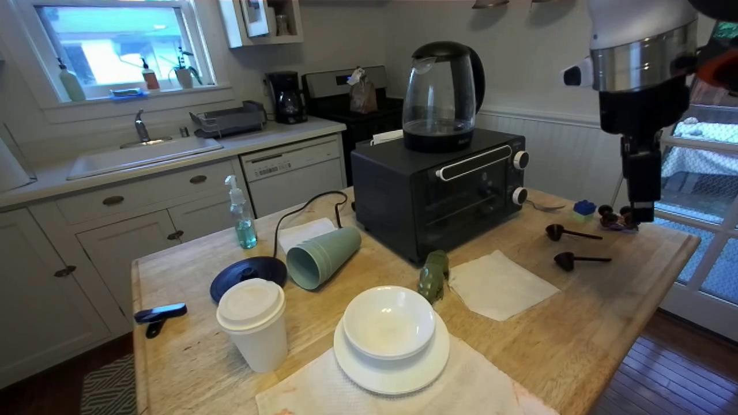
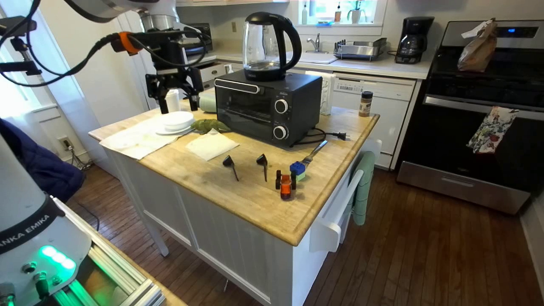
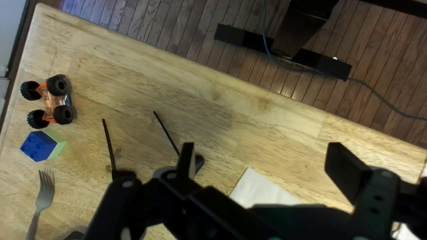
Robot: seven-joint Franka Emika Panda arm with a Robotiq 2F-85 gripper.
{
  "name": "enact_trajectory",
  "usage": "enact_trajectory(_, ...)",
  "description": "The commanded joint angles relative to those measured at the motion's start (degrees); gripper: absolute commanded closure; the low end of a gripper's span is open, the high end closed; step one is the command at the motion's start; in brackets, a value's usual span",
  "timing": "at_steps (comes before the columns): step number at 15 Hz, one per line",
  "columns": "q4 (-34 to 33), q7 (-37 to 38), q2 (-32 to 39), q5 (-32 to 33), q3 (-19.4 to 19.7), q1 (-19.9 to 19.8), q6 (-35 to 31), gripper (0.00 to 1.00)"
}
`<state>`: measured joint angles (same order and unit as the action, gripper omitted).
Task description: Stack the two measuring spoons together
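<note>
Spoons (image 2: pixel 228 161) (2, blk) lie apart on table (image 2: pixel 255 197), nr block (image 2: pixel 298 168); whole in both exterior views, bowls partly hidden by hand (image 3: pixel 262 156) in wrist view. Hand hangs well above table, spread wide w/ nothing in it; gap's clear in wrist view, but in an exterior view fingertips (image 1: pixel 642 210) overlap & cover it. Jar (image 2: pixel 365 104) shows only in an exterior view.

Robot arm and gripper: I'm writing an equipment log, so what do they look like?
The arm is pale grey-white with a silver collar. Its base has a black band with lettering ending EMIKA and green lights. The gripper is black, with two blocky jaws; black cables and an orange strap show nearby.
</note>
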<state>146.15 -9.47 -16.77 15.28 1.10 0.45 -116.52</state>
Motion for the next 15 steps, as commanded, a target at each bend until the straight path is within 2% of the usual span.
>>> enact_trajectory(1, 2.1, -2.8, 3.3, 2.5, 2.3, -2.2, -7.5, 0.00)
enact_trajectory(4, 2.6, -5.0, 5.7, 2.6, 3.4, -3.3, -12.3, 0.00)
enact_trajectory(5, 2.3, -3.8, 4.3, 1.2, 2.6, -2.8, -9.6, 0.00)
enact_trajectory(12, 2.3, -4.5, 5.8, 1.2, 3.0, -3.1, -11.3, 0.00)
enact_trajectory(15, 0.8, -6.0, 9.1, 0.3, 4.7, -4.4, -12.2, 0.00)
